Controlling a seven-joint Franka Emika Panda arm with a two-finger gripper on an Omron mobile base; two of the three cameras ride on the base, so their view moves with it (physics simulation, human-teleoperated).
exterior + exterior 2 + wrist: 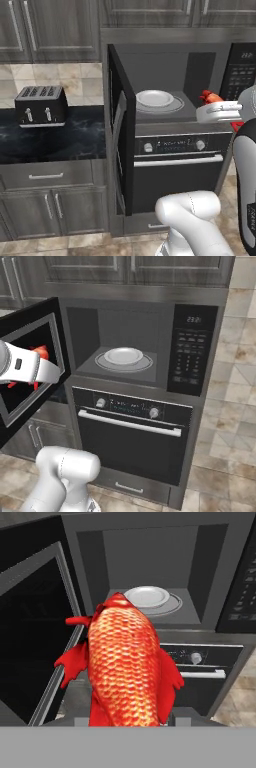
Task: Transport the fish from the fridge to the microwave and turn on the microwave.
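Note:
The red-orange scaly fish [127,662] stands close in front of the hand camera, and my gripper [131,718] is shut on its lower end with the fingertips hidden behind it. From the base, the fish [211,96] pokes out above my white hand and gripper [214,107], level with the microwave [167,67] and at the right of its mouth. The microwave door [121,130] is swung wide open to the left. Inside, a white round plate [155,98] lies on the turntable. The fish [40,352] shows in front of that open door [30,356]. The fridge is out of view.
A black oven [175,172] with two knobs and a horizontal handle sits directly under the microwave. The microwave's button panel [192,351] is on its right. A black toaster [41,105] stands on the dark counter [55,140] at left. Dark wooden cabinets are above and below.

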